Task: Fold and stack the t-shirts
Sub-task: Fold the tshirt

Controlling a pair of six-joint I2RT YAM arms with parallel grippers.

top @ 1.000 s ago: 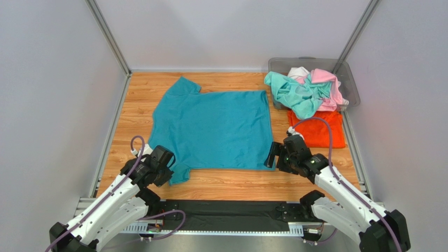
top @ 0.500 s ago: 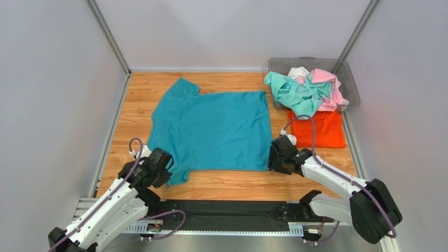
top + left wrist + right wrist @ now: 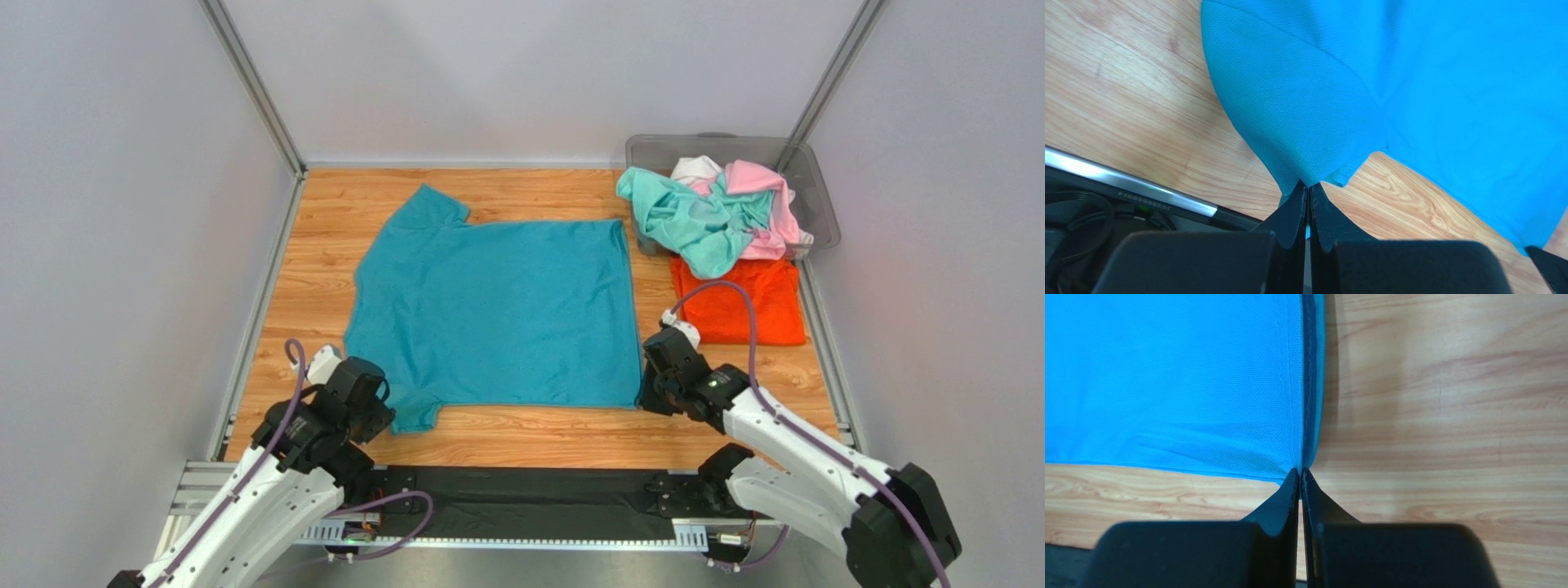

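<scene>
Right claw [image 3: 642, 395] has gone from wide open beside the teal shirt [image 3: 491, 306] to pinched shut on its near right hem corner, and it now sits a little nearer the table's front edge than a second ago. In the right wrist view the two black tips [image 3: 1300, 473] meet on the very corner of the cloth [image 3: 1168, 373], where the side hem meets the bottom hem. Left claw [image 3: 383, 414] has barely moved, staying clenched all the while. From the left wrist its tips [image 3: 1309, 187] grip the pointed end of the near sleeve [image 3: 1303, 122], which is pulled up slightly off the wood.

The teal shirt lies spread flat on the table [image 3: 319, 233], left of centre, its far sleeve pointing to the back left; its near right corner reaches a bit further out than before.

Unchanged: the orange shirt [image 3: 748, 312] lies flat to the right, just apart from the teal one. Behind it the mint shirt [image 3: 687, 218], pink shirt [image 3: 767, 202] and white shirt [image 3: 697, 167] are heaped in the grey bin [image 3: 819, 196], the mint one spilling over its front rim.
</scene>
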